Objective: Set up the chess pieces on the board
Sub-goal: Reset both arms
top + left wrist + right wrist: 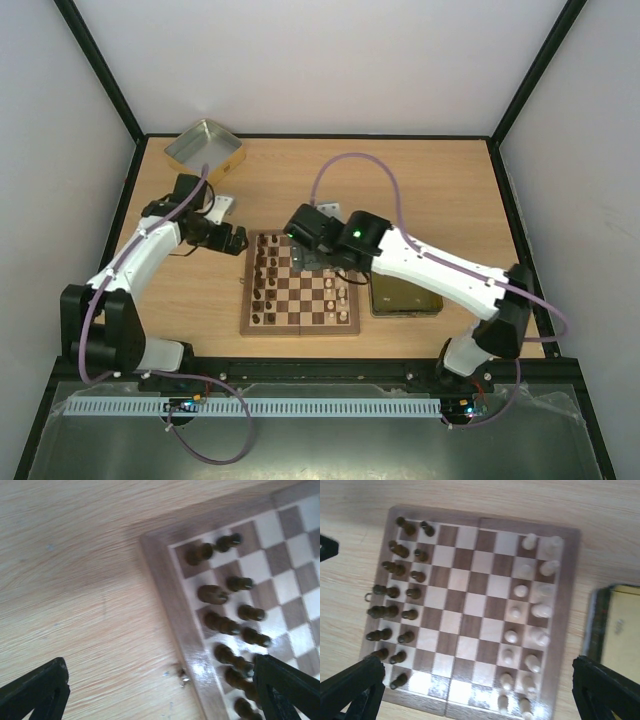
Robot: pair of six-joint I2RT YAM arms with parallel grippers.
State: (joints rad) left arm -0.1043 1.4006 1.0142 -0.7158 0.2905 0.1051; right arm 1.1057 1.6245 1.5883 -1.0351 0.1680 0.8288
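Between the dark chess pieces (412, 593) filling the board's (477, 600) two left files and the cream chess pieces (520, 591) on its two right files, the bare middle squares give me free room, while the yellow tin (594, 625) stands just beside the right rim.

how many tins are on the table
2. A silver tin sits at the far left corner of the table. A yellow-gold tin lies just right of the board, partly under the right arm, which could hide another.
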